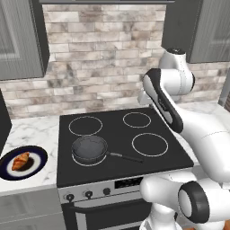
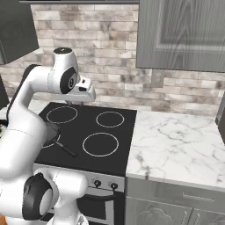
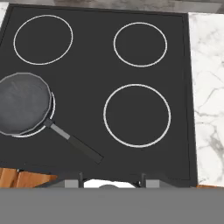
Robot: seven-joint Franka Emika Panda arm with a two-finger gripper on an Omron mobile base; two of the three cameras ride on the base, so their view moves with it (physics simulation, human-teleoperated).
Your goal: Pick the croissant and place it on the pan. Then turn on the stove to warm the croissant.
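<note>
— On the marble counter (image 1: 33,130) left of the stove (image 1: 112,134), what is seen?

— A dark blue plate (image 1: 39,155) with a white ring is seen there, and the croissant (image 1: 20,161) is laid on it, golden brown and alone. The plate is set near the counter's front edge, just beside the stove's left side.

— And where is the pan found?

— The pan (image 1: 90,149) is placed on the front left burner ring of the black cooktop. Nothing is held in its bowl. Its thin black handle is pointed toward the front right, across the glass between the two front rings. From the hand view the pan (image 3: 24,103) is seen at the left, with part of the white ring showing under its rim.

— How is the arm positioned?

— The arm is raised above the rear of the stove, with the hand held high over the cooktop, well apart from both pan and croissant. The gripper (image 2: 74,103) is seen in the right base view below the white hand, near the brick wall (image 2: 110,52).

— Is the claw spread or closed?

— It is spread. Only the tips (image 3: 73,183) are seen at the bottom of the hand view, and nothing is seen between them.

— Anything else on the stove?

— Small black knobs (image 1: 88,194) are lined along the silver front panel.
</note>
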